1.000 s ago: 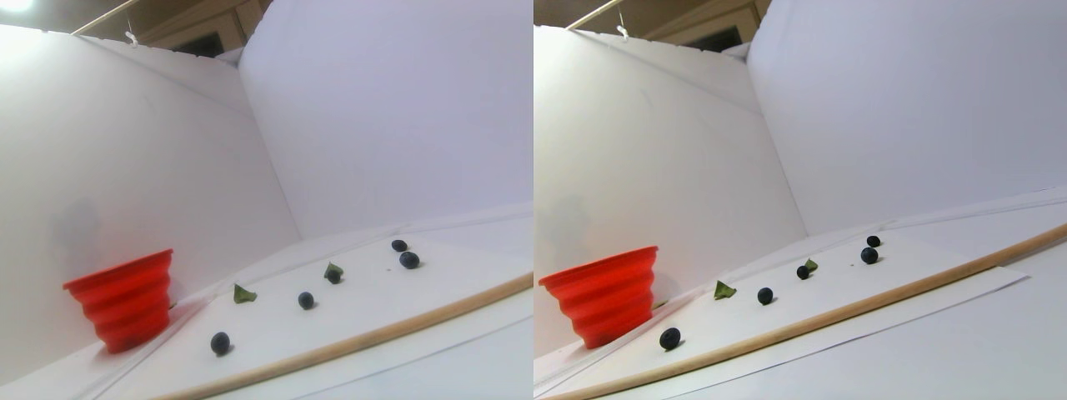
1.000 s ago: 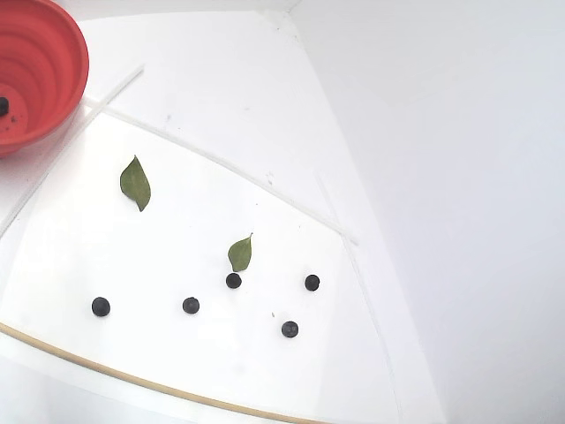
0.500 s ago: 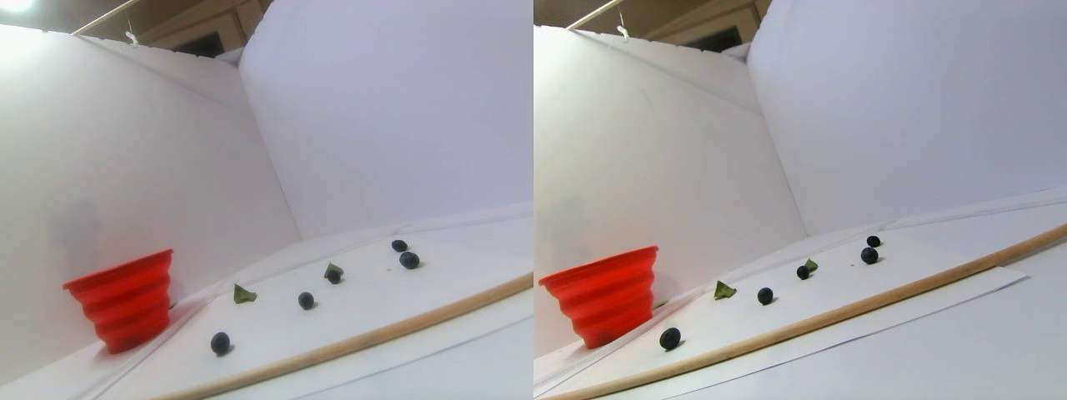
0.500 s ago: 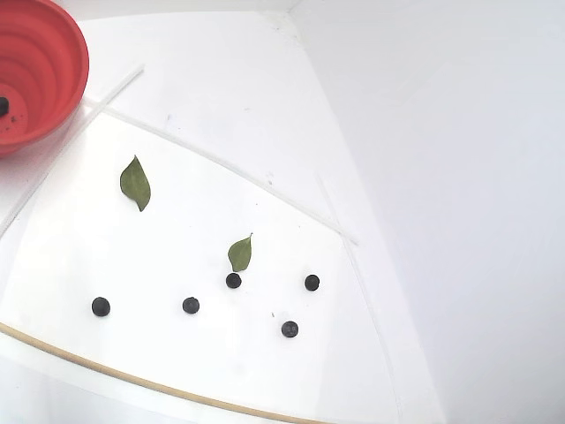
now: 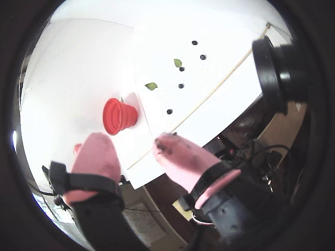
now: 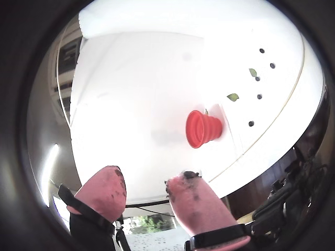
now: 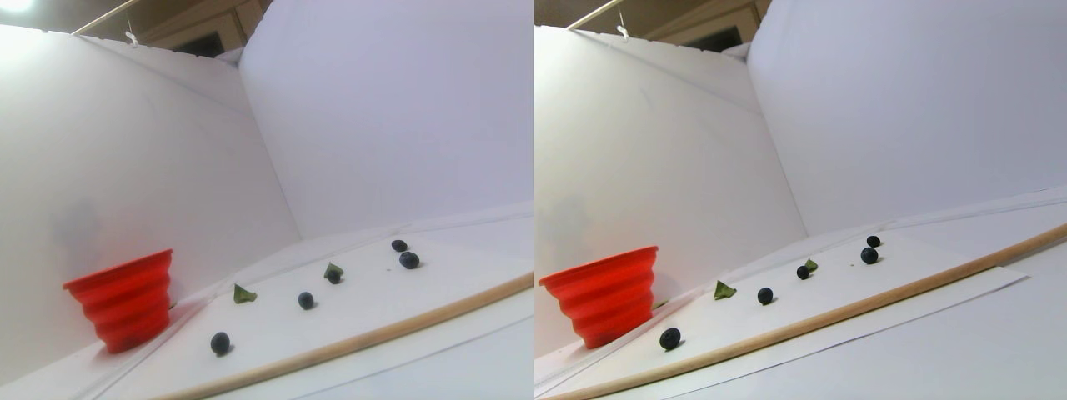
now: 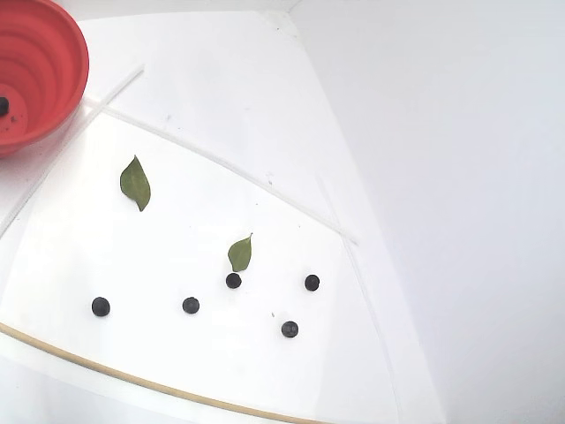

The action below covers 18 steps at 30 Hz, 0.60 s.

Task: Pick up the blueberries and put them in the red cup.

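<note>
Several dark blueberries (image 8: 191, 306) lie scattered on a white sheet; they also show in both wrist views (image 5: 181, 86) (image 6: 259, 97) and in the stereo pair view (image 7: 220, 342). One berry (image 8: 3, 106) lies inside the red cup (image 8: 53, 62), which stands at the sheet's far left corner (image 5: 125, 115) (image 6: 207, 128) (image 7: 125, 300). My gripper (image 5: 130, 140) (image 6: 148, 175) has pink, stained fingertips. It is open and empty, held high and well back from the cup and berries, over the table's edge. It is out of the fixed and stereo views.
Two flat green leaves (image 8: 135, 183) (image 8: 240, 253) lie among the berries. A thin wooden stick (image 8: 132, 380) runs along the sheet's near edge. White walls enclose the back and side. Cables and arm parts (image 5: 246, 157) sit beyond the table edge.
</note>
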Motion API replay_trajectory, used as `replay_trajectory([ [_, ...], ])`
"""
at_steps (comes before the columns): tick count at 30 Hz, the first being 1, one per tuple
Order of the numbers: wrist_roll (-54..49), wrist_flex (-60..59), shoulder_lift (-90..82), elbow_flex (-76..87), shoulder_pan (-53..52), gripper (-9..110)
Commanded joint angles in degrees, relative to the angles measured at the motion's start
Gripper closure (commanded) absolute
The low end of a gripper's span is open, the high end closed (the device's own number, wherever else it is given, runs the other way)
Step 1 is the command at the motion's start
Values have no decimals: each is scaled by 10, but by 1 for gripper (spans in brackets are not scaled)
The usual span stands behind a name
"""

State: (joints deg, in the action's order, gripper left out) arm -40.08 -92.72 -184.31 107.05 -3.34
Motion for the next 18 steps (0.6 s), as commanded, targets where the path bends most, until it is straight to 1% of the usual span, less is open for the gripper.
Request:
replay_trajectory([
  [1,-57,25,36,14,5,85],
  [10,-175,66,63,60,5,84],
  [18,-256,103,103,85,24,84],
])
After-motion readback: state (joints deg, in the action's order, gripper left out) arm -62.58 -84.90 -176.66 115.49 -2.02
